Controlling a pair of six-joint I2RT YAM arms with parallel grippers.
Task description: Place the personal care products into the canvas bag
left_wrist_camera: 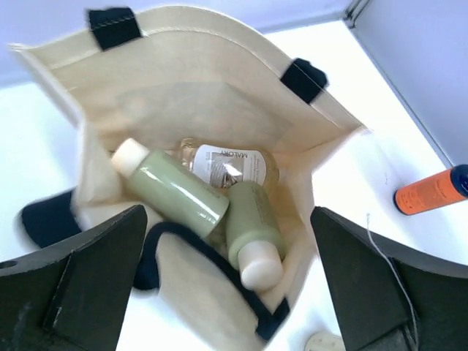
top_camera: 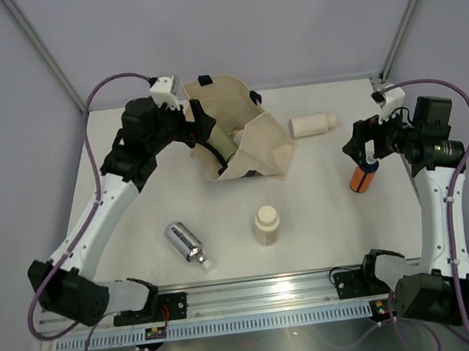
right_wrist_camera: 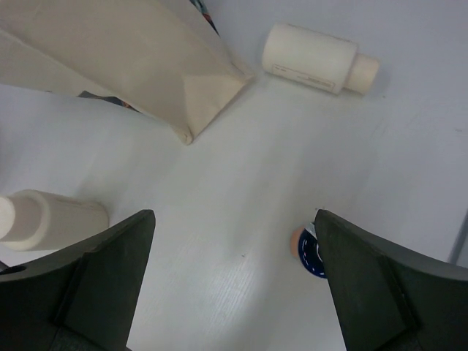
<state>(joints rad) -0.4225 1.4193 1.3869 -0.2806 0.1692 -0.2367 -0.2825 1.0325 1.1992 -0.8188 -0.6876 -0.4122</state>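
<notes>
The canvas bag (top_camera: 256, 143) lies open on the table. In the left wrist view the bag (left_wrist_camera: 190, 80) holds two pale green bottles (left_wrist_camera: 175, 191) (left_wrist_camera: 252, 230) and a clear squarish bottle (left_wrist_camera: 230, 164). My left gripper (top_camera: 201, 133) (left_wrist_camera: 230, 292) is open and empty at the bag's mouth, over its navy handle (left_wrist_camera: 212, 256). My right gripper (top_camera: 362, 153) (right_wrist_camera: 234, 285) is open and empty above the table. The upright orange bottle (top_camera: 363, 178) (right_wrist_camera: 308, 248) stands right beside its right finger. The cream-white bottle (top_camera: 312, 124) (right_wrist_camera: 314, 58), the beige bottle (top_camera: 266, 225) (right_wrist_camera: 51, 219) and the silver bottle (top_camera: 185, 243) are on the table.
The orange bottle also shows at the right of the left wrist view (left_wrist_camera: 431, 191). A metal rail (top_camera: 257, 291) runs along the near edge, and grey walls with frame posts (top_camera: 40, 54) enclose the back.
</notes>
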